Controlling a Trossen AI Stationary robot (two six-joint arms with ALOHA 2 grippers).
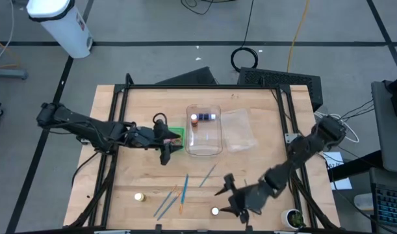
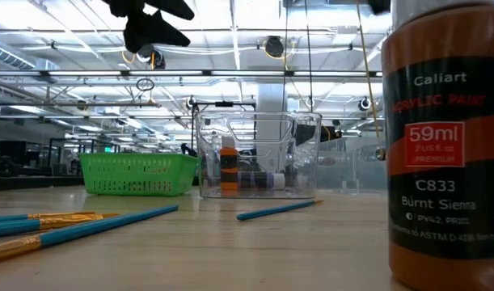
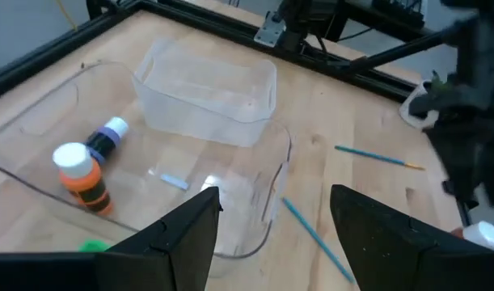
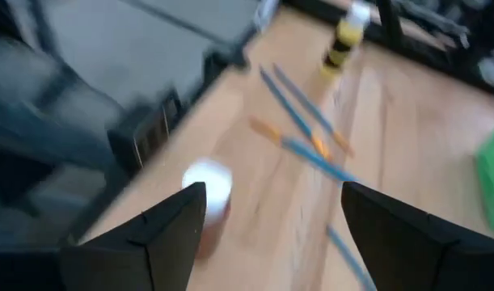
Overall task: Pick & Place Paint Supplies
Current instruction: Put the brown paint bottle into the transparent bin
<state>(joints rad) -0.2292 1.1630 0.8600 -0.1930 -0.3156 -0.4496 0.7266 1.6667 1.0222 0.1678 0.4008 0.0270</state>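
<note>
Standing nearest in the low view: brown paint bottle (image 2: 446, 153), label reading "Caliart", "59ml", "C833", "Burnt Sienna". Likely light, rigid, slick; probably best pinched across the body just under the cap. Hovering over a white-capped bottle (image 4: 208, 187) near the table's front edge: right gripper (image 1: 232, 196), fingers spread, holding nothing. Lying beyond: thin brushes (image 1: 175, 197), prone to rolling. Waiting farther back at the clear bin (image 1: 204, 148): left gripper (image 1: 167, 151), fingers apart, empty.

Right gripper (image 1: 232, 195) open, white-capped bottle (image 1: 215, 210) just beside it. Left gripper (image 1: 173, 148) open between green basket (image 1: 177, 134) and clear bin (image 1: 204, 131).
</note>
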